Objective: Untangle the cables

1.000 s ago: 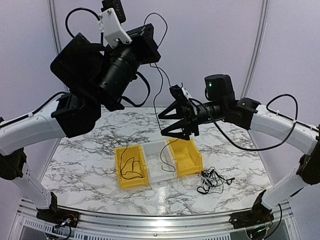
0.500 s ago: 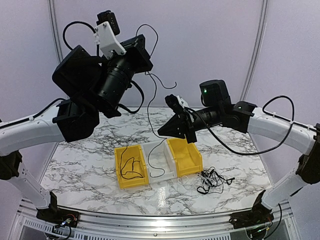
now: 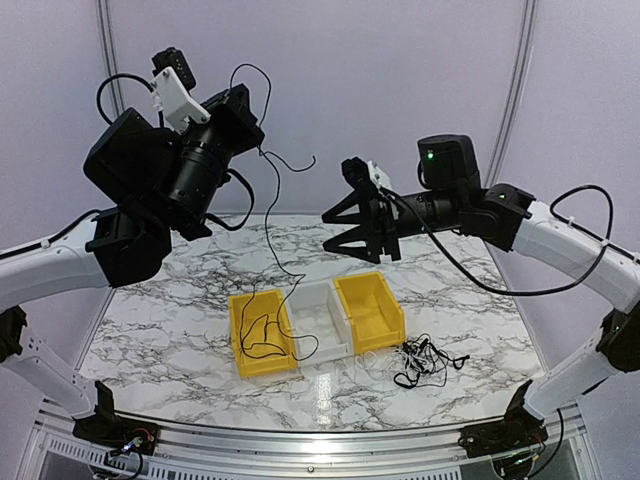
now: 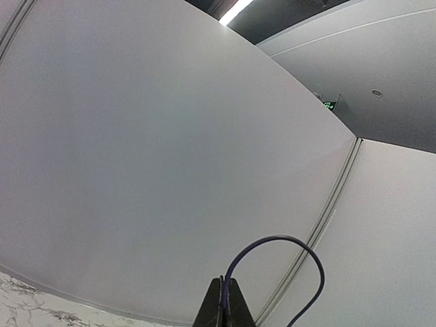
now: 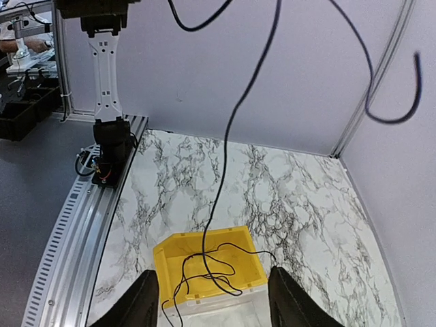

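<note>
Top view first: the left gripper (image 3: pixel 255 125) is way up high, pinched shut on one thin black cable (image 3: pixel 270 215). The cable loops above the gripper and then hangs down. Its lower end hangs free, and another cable lies coiled in the left yellow bin (image 3: pixel 238 340). That bin, a white bin (image 3: pixel 322 345) and a second yellow bin (image 3: pixel 385 325) sit touching in a row on the marble table (image 3: pixel 170 330). The other cables (image 3: pixel 425 362) are a messy heap on the table just right of the bins. The right gripper (image 3: pixel 332 232) hovers above the bins with its fingers spread and nothing in them.

Left wrist cam: mostly wall. The left gripper (image 4: pixel 223 300) shows at the bottom edge, fingers pressed together, with the black cable (image 4: pixel 272 238) arching out from between them.

Right wrist cam: the fingers (image 5: pixel 139 306) stand wide apart at the bottom, empty. The black cable (image 5: pixel 228 143) drops down in front of them and ends in a loose hook in front of the left yellow bin (image 5: pixel 163 255).
</note>
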Controlling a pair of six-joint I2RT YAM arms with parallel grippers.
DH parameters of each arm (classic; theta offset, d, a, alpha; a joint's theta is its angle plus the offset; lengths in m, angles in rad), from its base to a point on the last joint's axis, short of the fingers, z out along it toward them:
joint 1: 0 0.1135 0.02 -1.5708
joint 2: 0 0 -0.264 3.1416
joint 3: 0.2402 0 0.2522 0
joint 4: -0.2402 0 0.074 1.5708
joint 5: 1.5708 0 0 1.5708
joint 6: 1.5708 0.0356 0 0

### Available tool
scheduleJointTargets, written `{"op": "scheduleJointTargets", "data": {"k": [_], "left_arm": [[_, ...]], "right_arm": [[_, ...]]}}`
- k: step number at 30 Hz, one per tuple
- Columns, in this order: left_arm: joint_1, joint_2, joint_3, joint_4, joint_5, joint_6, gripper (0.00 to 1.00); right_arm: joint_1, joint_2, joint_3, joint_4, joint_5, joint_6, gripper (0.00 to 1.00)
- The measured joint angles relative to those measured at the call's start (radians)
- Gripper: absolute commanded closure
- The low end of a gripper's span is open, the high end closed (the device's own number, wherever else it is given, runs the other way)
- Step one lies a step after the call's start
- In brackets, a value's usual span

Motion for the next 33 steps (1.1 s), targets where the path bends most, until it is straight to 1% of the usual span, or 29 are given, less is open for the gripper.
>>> {"op": "scheduleJointTargets", "data": {"k": [7,11,16,17,19,21,26,28,33], "left_arm": [[0.0,0.0,0.0,0.002,-0.006,-0.042,1.0],[0.0,0.001,0.0,0.004,-0.006,-0.061,1.0],[0.0,0.003,0.0,0.005,-0.005,-0.082,1.0],[0.0,0.004,0.0,0.005,-0.005,-0.087,1.0],[0.0,0.007,0.0,0.005,-0.005,-0.094,1.0],[0.0,0.008,0.0,0.005,-0.005,-0.1,1.0],[0.0,0.008,0.0,0.005,-0.005,-0.102,1.0],[0.0,0.007,-0.003,0.006,-0.005,-0.101,1.0],[0.0,0.0,-0.043,0.008,-0.006,-0.094,1.0]], "right_arm": [[0.047,0.105,-0.031,0.071,0.103,0.057,0.35],[0.059,0.151,-0.024,0.116,0.128,0.099,0.3],[0.082,0.201,0.023,0.166,0.129,0.138,0.31],[0.089,0.211,0.034,0.174,0.123,0.143,0.34],[0.104,0.233,0.059,0.2,0.103,0.156,0.43],[0.116,0.251,0.076,0.217,0.084,0.167,0.6],[0.123,0.278,0.09,0.237,0.081,0.168,0.95],[0.123,0.275,0.083,0.243,0.103,0.146,1.0],[0.116,0.249,0.025,0.252,0.174,0.094,1.0]]}}
